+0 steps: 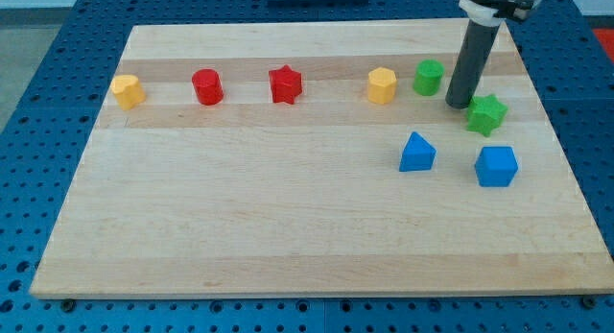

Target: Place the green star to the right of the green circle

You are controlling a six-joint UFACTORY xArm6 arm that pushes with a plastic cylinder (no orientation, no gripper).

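The green star (487, 114) lies near the view's right edge of the wooden board (288, 227). The green circle (429, 77) stands up and to the left of it. My tip (460, 105) is the lower end of a dark rod that comes down from the view's top right. It rests between the two green blocks, just left of the star and close to it, and below and right of the circle. Whether the tip touches the star cannot be told.
A row along the view's top holds a yellow block (128, 90), a red cylinder (207, 86), a red star (285, 84) and a yellow hexagon (382, 85). A blue triangle-shaped block (416, 153) and a blue cube (496, 166) lie below the green blocks.
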